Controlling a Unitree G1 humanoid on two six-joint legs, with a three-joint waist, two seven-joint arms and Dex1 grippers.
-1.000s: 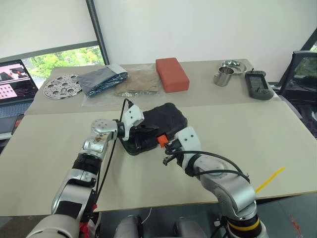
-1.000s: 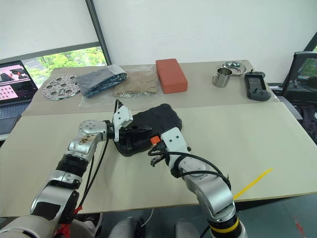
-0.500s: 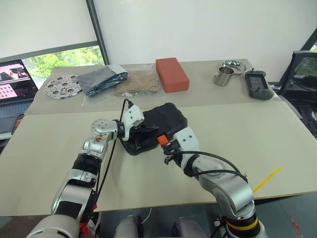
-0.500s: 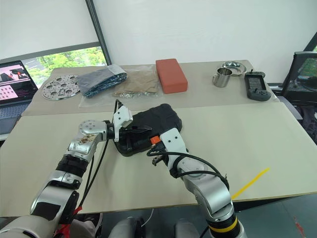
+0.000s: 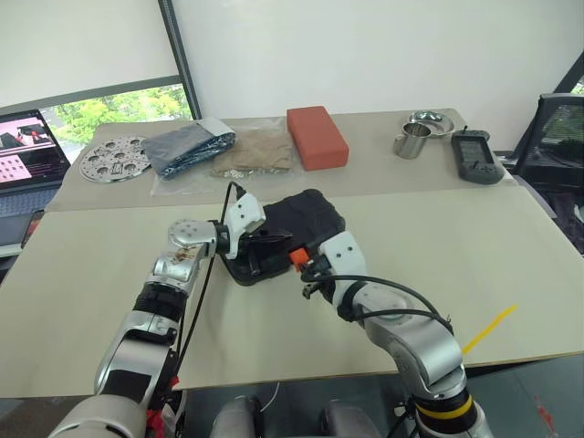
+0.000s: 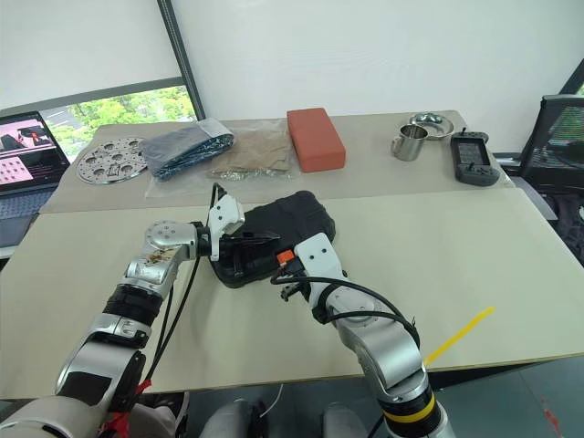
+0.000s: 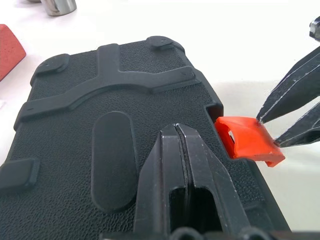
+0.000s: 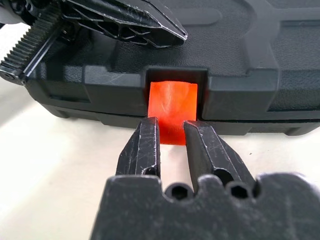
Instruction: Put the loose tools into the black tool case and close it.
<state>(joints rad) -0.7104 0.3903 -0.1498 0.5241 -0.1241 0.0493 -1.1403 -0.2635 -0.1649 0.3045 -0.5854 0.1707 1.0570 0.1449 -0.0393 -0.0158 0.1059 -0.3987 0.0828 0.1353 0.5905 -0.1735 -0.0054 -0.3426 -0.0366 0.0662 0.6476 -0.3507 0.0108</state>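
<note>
The black tool case (image 5: 310, 217) lies closed on the near table, lid down, its orange latch (image 5: 297, 256) facing me. My left gripper (image 5: 279, 239) is shut, and its fingers (image 7: 176, 150) lie flat on the lid just behind the latch. At the front edge, my right gripper (image 8: 171, 122) has its jaws slightly apart. Both its fingertips (image 8: 150, 130) are at the lower end of the latch (image 8: 173, 100), one on each side. In the left wrist view the right gripper's tips meet the latch (image 7: 245, 142) at its outer end. The loose tools are out of view.
On the far table are a red-orange block (image 5: 317, 136), plastic bags (image 5: 187, 146), a perforated metal disc (image 5: 114, 158), a steel cup (image 5: 412, 141) and a black handheld device (image 5: 474, 155). A laptop (image 5: 27, 151) is far left. A yellow strip (image 5: 493, 328) marks the near right.
My right gripper has edged in against the orange latch and its fingers have parted a little. The left gripper and the case have stayed put.
</note>
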